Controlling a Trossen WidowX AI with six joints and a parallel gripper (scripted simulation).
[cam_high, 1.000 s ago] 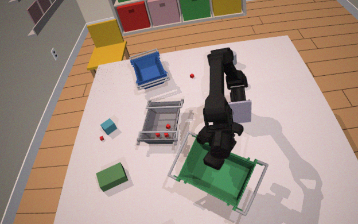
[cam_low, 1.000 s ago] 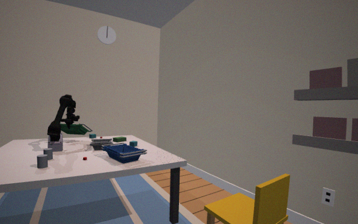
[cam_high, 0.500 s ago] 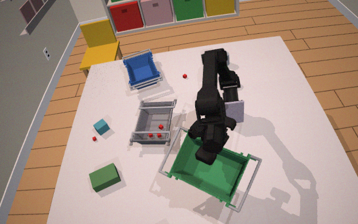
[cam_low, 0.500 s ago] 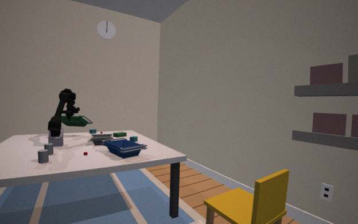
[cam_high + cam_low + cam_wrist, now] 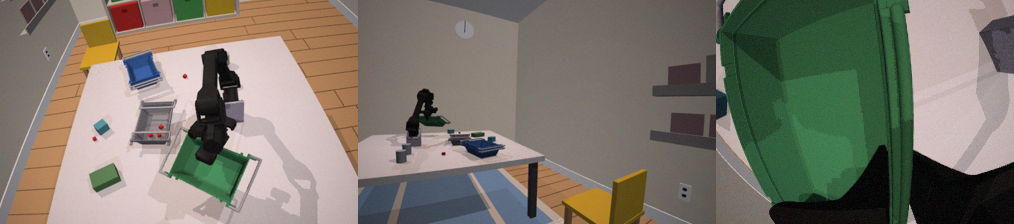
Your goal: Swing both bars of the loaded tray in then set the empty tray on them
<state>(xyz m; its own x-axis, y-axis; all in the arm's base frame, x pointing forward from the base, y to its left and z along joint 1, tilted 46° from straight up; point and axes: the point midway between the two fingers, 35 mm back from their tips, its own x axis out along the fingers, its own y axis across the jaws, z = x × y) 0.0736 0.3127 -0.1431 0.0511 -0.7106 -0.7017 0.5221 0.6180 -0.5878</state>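
The grey loaded tray (image 5: 141,122) (image 5: 458,141) stands on the table with several red blocks inside. Its far wire bar (image 5: 158,107) and near wire bar (image 5: 150,132) lie across its top, inward of its end rims. My gripper (image 5: 210,149) (image 5: 427,117) (image 5: 890,150) is shut on a long side wall of the green empty tray (image 5: 218,175) (image 5: 434,121) (image 5: 821,110), one finger inside and one outside. The green tray hangs above the table, somewhat tilted, right of and nearer than the grey tray in the top view. Its own bars stick out past its ends.
A blue tray (image 5: 144,70) (image 5: 481,149) stands beyond the grey one. Left are a teal block (image 5: 101,127), a green block (image 5: 105,177) (image 5: 477,134) and a small red block (image 5: 94,138). Another red block (image 5: 185,76) (image 5: 443,153) and two grey cylinders (image 5: 401,156) stand farther off.
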